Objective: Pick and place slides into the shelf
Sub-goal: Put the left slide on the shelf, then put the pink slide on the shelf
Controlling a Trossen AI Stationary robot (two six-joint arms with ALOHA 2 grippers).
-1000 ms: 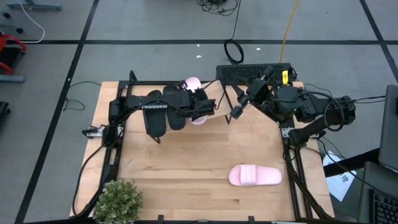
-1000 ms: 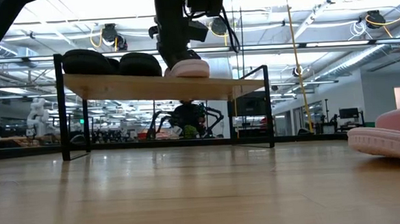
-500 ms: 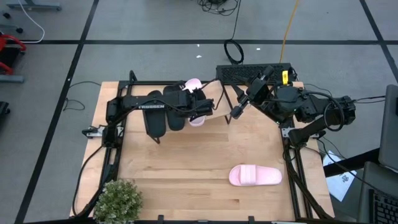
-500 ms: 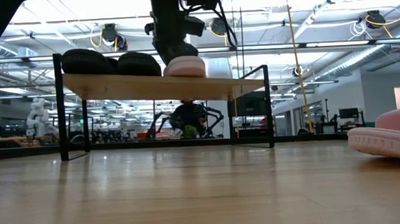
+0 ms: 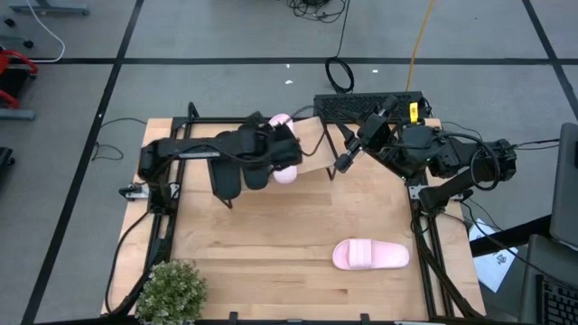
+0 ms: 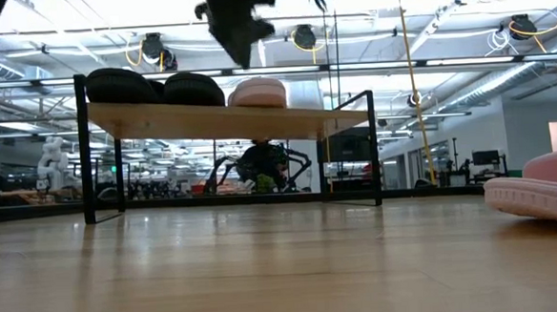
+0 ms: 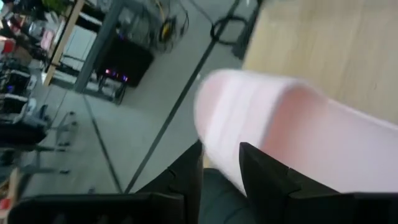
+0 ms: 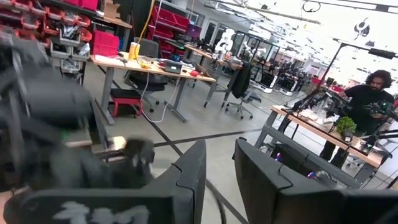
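Note:
The shelf [image 6: 229, 120] stands at the table's far side, plank top on thin black legs. On its top rest two black slides [image 6: 122, 86] [image 6: 194, 87] and one pink slide [image 6: 258, 92], soles down. The same pink slide [image 7: 298, 137] fills the left wrist view. My left gripper [image 6: 244, 53] hangs above this slide, clear of it, with a narrow gap between its fingers. A second pink slide [image 5: 370, 255] lies on the table near the right front. My right gripper [image 5: 343, 163] waits beside the shelf's right end, fingers slightly apart.
A potted plant [image 5: 172, 291] sits at the table's near left corner. A black keyboard [image 5: 361, 104] lies behind the shelf. The shelf top [image 5: 312, 149] is bare at its right end. Bare wood lies mid-table. A person [image 8: 368, 93] stands far off in the room.
My left gripper set the pink slide flat on the shelf top beside the black slides, let go of it, then rose well above it and drew back a little toward the table's left. The slide stays where it was put.

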